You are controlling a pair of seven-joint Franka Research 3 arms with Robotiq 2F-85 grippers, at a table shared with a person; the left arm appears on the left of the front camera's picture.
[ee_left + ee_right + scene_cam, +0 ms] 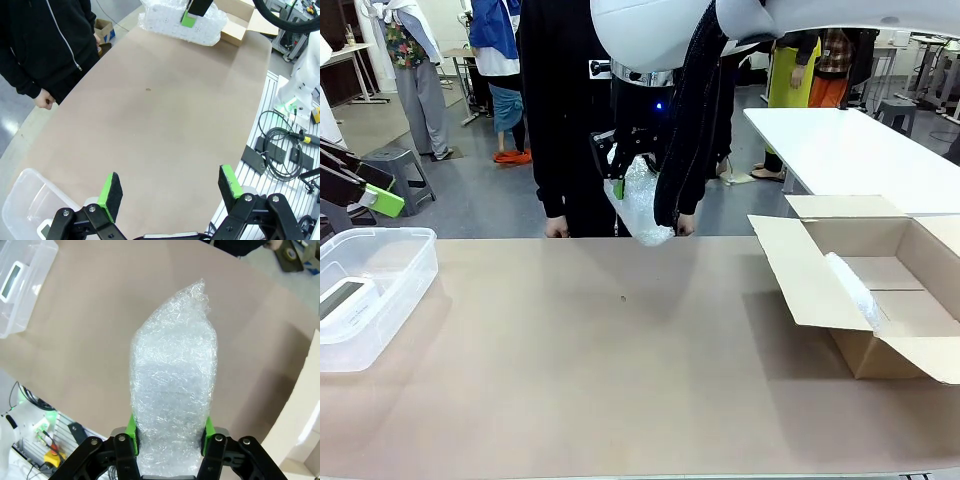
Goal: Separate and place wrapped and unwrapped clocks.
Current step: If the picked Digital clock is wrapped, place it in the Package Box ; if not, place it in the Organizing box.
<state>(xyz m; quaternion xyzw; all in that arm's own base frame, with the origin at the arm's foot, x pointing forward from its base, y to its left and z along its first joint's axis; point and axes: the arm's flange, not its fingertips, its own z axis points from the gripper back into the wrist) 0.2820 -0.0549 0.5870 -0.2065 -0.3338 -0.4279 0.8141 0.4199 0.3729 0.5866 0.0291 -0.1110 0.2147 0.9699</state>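
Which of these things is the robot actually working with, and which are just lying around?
Part of the job:
- bubble-wrapped bundle, clamped in the right gripper
- second wrapped bundle in the cardboard box
- white clock in the clear plastic tub

Just lying about:
- black cables beside the table
- grey stool

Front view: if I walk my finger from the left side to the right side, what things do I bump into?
Clear plastic bin holding the white clock → bubble-wrapped bundle held up by the right gripper → open cardboard box.
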